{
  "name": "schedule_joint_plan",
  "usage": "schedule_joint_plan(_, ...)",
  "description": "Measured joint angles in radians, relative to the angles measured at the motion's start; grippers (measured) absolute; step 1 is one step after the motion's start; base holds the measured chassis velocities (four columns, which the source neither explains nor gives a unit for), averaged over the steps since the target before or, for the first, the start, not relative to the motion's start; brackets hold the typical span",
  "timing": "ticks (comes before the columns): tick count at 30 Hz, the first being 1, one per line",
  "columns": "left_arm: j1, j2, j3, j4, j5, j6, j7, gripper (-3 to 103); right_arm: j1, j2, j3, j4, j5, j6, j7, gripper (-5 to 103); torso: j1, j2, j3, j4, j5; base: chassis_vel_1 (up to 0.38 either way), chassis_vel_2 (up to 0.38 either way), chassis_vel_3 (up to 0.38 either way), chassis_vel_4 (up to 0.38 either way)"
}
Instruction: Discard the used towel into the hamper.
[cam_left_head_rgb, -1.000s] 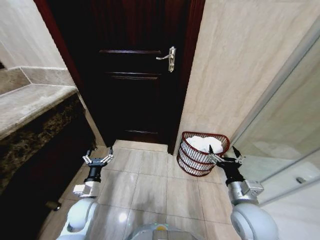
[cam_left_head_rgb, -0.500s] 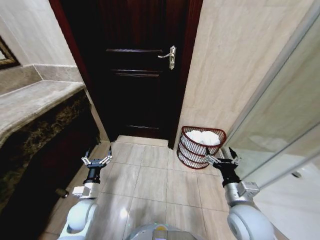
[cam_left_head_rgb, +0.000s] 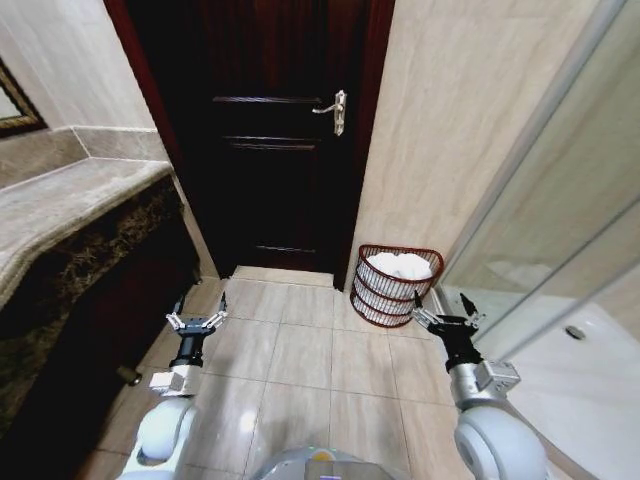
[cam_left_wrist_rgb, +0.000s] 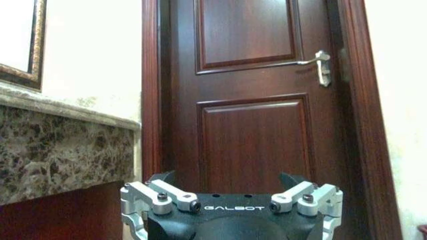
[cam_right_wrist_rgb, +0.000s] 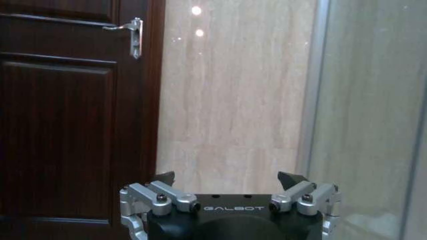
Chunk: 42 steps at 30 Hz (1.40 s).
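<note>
The hamper, a round dark reddish-brown openwork basket, stands on the tiled floor by the beige wall, to the right of the dark door. A white towel lies crumpled inside it, up to the rim. My right gripper hangs open and empty just in front of the hamper and to its right, a short way from it. My left gripper is open and empty too, low over the floor on the left. In the wrist views both grippers point at the door and wall, fingers spread.
A dark wooden door with a silver lever handle closes the far side. A marble counter over a dark cabinet runs along the left. A glass shower partition stands on the right. Tiled floor lies between.
The whole head view has shifted, so the camera moved; the hamper now sits slightly farther and more to the left in the picture. Both grippers stay open and hold their pose.
</note>
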Motion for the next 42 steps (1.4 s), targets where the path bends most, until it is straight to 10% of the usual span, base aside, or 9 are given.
schedule_joint_plan(42, -0.019, -0.001, -0.004, -0.055, -0.020, 0.078, -0.007, 100, 0.001, 0.000, 0.034, 0.022, 0.041, 0.016, 0.019, 100, 0.040, 0.104, 0.063, 0.0001, 0.0000, 0.007, -0.021, -0.021, 0.006)
